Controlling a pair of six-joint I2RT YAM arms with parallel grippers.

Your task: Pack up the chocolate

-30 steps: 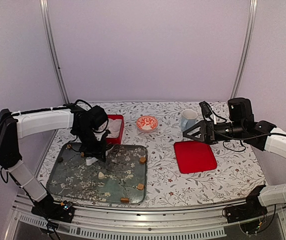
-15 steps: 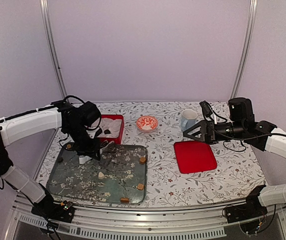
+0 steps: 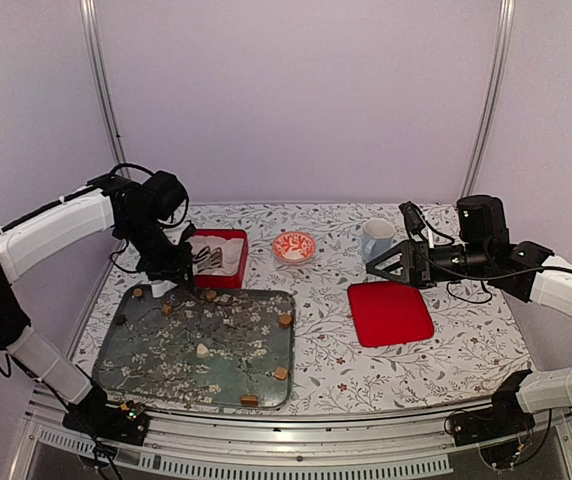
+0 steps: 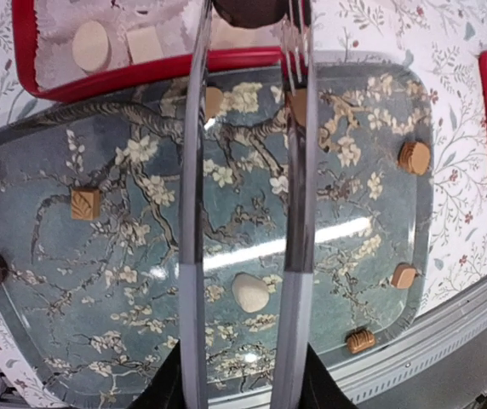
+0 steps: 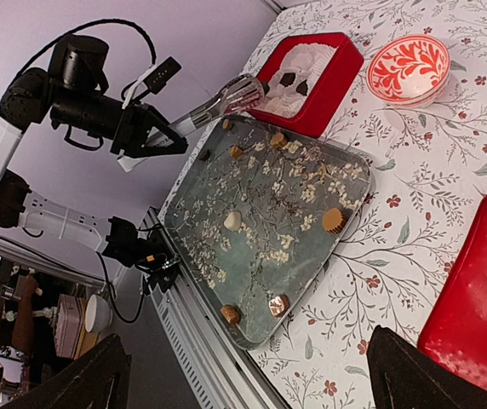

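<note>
- Left wrist view: left gripper [image 4: 250,25] holding long shiny metal tongs [image 4: 194,213], jaws standing about one piece apart. A dark brown chocolate lump [image 4: 248,7] shows between the tips. Cannot tell if it is pinched or just lying in the box underneath. If pinched, smooth metal on a rounded lump makes a slip likely.
- Tips hang over the near rim of the red rectangular box with white paper liner [image 4: 141,72], by the far-left part of the table. A release here could land the lump on the rim and bounce it back out. Going lower could snag the paper or squash the cream-white pieces [image 4: 90,44] already inside.
- Dark teal blossom-patterned rectangular tray [image 3: 126,345] at the near-left corner holds the rest of the chocolate: caramel brown pieces [image 3: 285,321] and one cream lump [image 3: 202,350], well apart. The surface is glossy, so pieces may skate when nudged. Those against the rim leave little room for a tong tip.
- Red-and-white patterned small bowl [image 3: 294,246] sits just right of the box, toward the far edge. A wide left-arm swing could knock it.
- Pale blue mug [image 3: 374,240] is near the far edge, just beside the right gripper [image 3: 374,268], whose jaws are spread wide and hold nothing. A careless reach may clip the mug.
- Flat red square lid [image 3: 390,312] lies right of centre. Fitting it too soon would shut pieces out.
</note>
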